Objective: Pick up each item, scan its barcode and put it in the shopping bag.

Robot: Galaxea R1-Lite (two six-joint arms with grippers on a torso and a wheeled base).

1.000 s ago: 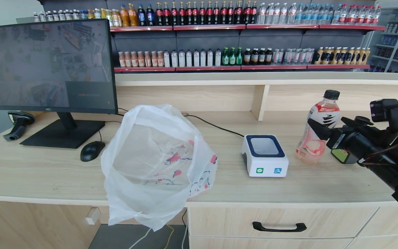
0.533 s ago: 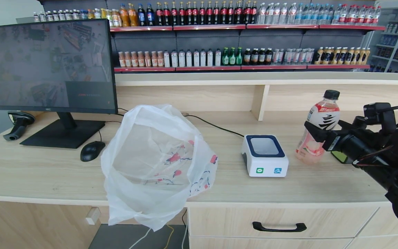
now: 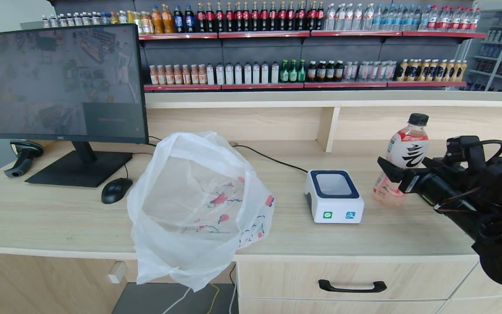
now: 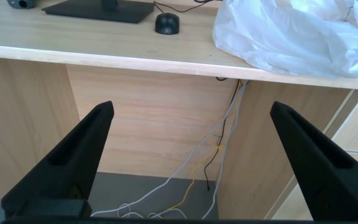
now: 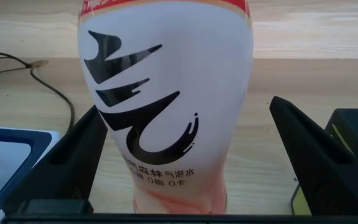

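Observation:
A pink drink bottle (image 3: 402, 148) with a black cap stands upright at the right of the wooden counter (image 3: 59, 218). My right gripper (image 3: 403, 165) is open at its lower half, one finger on each side; in the right wrist view the bottle (image 5: 166, 93) stands between the two black fingers (image 5: 73, 168), and contact cannot be told. A white barcode scanner (image 3: 334, 196) sits just left of the bottle. The white shopping bag (image 3: 198, 205) stands open at the counter's front edge. My left gripper (image 4: 191, 124) is open, low in front of the counter's panel, holding nothing.
A monitor (image 3: 59, 83), a black mouse (image 3: 116, 190) and a handheld scanner (image 3: 22, 159) occupy the counter's left. A black cable (image 3: 268, 159) runs behind the bag to the scanner. A raised ledge and drink shelves (image 3: 303, 85) stand behind.
My right gripper has moved down and to the left, so its fingers now stand on both sides of the bottle's lower half. The bottle, bag and scanner have stayed put.

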